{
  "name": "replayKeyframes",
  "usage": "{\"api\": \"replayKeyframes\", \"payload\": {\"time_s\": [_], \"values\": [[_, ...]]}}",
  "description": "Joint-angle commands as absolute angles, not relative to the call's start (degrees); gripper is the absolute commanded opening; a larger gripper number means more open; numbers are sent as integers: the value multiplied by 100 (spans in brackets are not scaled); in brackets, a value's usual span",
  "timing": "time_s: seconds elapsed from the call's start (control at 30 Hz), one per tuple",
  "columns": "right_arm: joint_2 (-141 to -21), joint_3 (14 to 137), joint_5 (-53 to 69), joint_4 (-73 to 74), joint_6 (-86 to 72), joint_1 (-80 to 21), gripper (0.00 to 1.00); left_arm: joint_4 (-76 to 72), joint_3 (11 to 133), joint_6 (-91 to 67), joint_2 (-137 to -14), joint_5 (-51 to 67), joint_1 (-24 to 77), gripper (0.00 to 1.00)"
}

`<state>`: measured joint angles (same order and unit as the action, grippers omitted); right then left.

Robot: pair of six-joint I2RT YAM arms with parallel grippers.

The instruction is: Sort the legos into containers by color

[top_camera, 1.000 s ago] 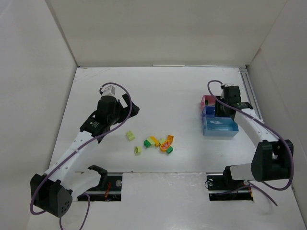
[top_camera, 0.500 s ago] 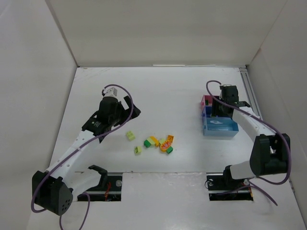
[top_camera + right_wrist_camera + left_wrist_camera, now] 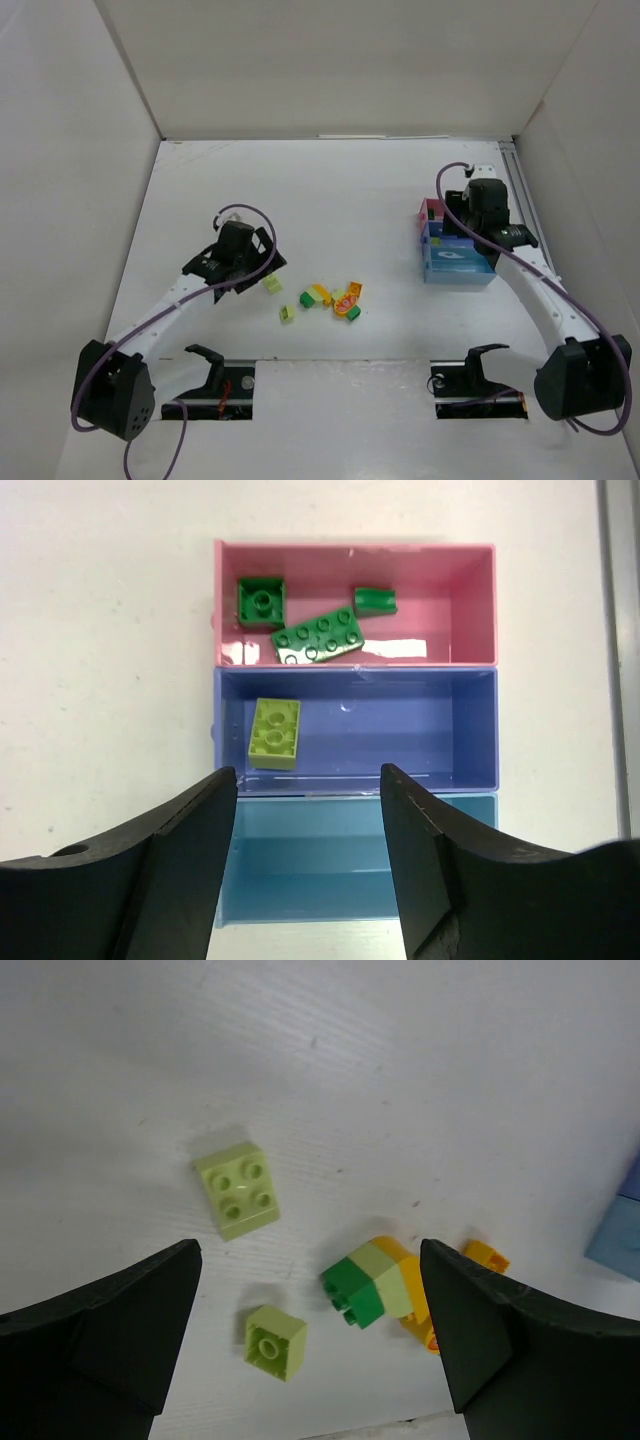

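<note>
Since a second ago the left arm has swung down toward the scattered bricks. The left gripper (image 3: 308, 1260) now hangs just beside the pale yellow-green four-stud plastic brick (image 3: 237, 1189), its jaws wide apart with nothing between them. The right arm has shifted too: its elbow sits lower and further right in the top view. The right gripper (image 3: 308, 780) looks slantwise down at the trays, jaws parted and empty. The loose bricks on the white bench (image 3: 350, 190) lie where they lay before.

Near the four-stud brick are a small pale yellow-green single-stud brick (image 3: 275, 1341) and a clump of dark green and pale green bricks (image 3: 368, 1285). Orange-yellow pieces (image 3: 415, 1312) touch that clump. All of these lie well apart from the trays.

The three shallow rectangular plastic trays are joined in a row.
- The magenta-pink tray (image 3: 355, 548) holds three dark green bricks: a long dark green brick with two rows of studs (image 3: 318, 637), a square dark green single-stud brick (image 3: 260, 602) and a small dark green piece (image 3: 375, 601).
- The dark blue tray (image 3: 420, 735) holds one pale yellow-green oblong brick (image 3: 274, 733), at the end nearer the bench's middle.
- The light blue tray (image 3: 305, 870) is partly hidden behind the right fingers.

In the top view, a red mark on one orange piece and a pale patch in the light blue tray are too small to read.
</note>
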<state>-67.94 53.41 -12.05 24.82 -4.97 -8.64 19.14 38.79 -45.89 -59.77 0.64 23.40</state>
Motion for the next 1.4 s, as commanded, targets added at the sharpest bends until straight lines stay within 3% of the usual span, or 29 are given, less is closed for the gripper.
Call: {"api": "replayKeyframes", "payload": {"time_s": [0.0, 0.27, 0.63, 0.73, 0.9, 1.0, 1.1, 1.17, 1.27, 1.37], "values": [[-6452, 5221, -1380, 2092, -571, -967, 65, 2031, 3639, -5132, -6266, -132, 2338, 87], [-6346, 5221, -1626, 2197, -519, -967, 65, 1960, 3586, -5492, -7075, -272, 2443, 85], [-6293, 5221, -1934, 2320, -571, -967, 65, 2435, 3999, -5810, -7769, -923, 2672, 73], [-6293, 5221, -2004, 2320, -571, -967, 65, 2435, 4183, -5757, -7997, -923, 2672, 59], [-6240, 5168, -2057, 2320, -571, -967, 65, 2496, 4385, -5643, -8191, -923, 2733, 28], [-6187, 5168, -1917, 2259, -423, -967, 65, 2496, 4525, -5407, -8191, -818, 2856, 23], [-6065, 5046, -1224, 1874, -20, -967, 66, 2409, 4710, -5020, -7946, -598, 2856, 18], [-5907, 4862, -93, 1549, 279, -1020, 66, 2304, 4833, -4713, -7578, -414, 2856, 16], [-5591, 4650, 1688, 828, 825, -1098, 66, 1751, 4886, -4405, -6833, 129, 2856, 16], [-5327, 4527, 2588, 432, 1080, -1388, 67, 671, 4694, -4140, -5981, 953, 2856, 19]]}}
